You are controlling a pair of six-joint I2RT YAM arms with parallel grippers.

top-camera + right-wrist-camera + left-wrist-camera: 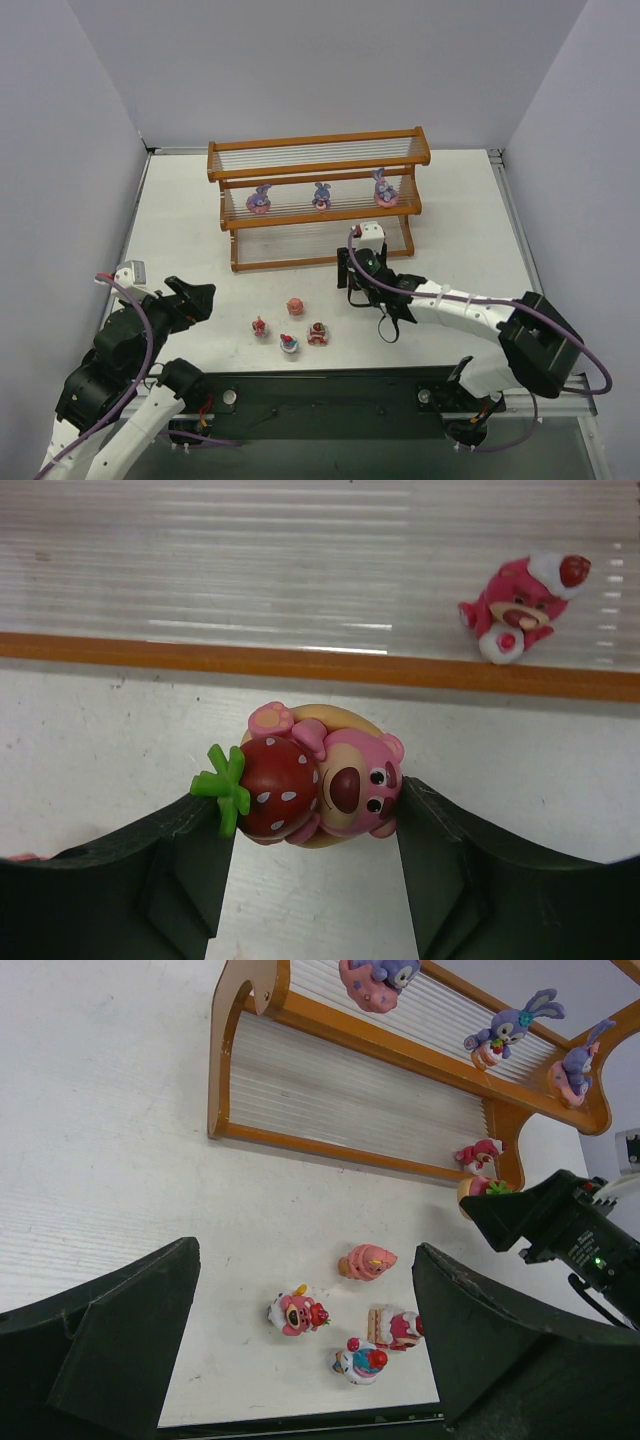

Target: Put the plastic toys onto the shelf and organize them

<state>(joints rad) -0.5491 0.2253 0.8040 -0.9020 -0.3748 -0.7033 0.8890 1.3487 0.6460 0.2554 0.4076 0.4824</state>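
Observation:
The shelf [315, 160] stands at the back, with three purple bunnies [321, 195] on its middle tier. My right gripper [360, 248] is at the right end of the bottom tier. It is shut on a pink bear toy hugging a strawberry [320, 780], held just in front of the orange front rail [300, 663]. A red bear toy [520, 605] lies on the bottom tier's rods. Several small toys lie on the table: a pink cupcake [367, 1260], a pink bear [297, 1313], a cake slice [398, 1325] and a blue-topped one [362, 1361]. My left gripper [305, 1250] is open and empty off to the left of them.
White table [180, 230] enclosed by grey walls. A black base plate [330, 395] runs along the near edge. The right arm [460, 310] stretches from the right base toward the shelf, with a purple cable along it.

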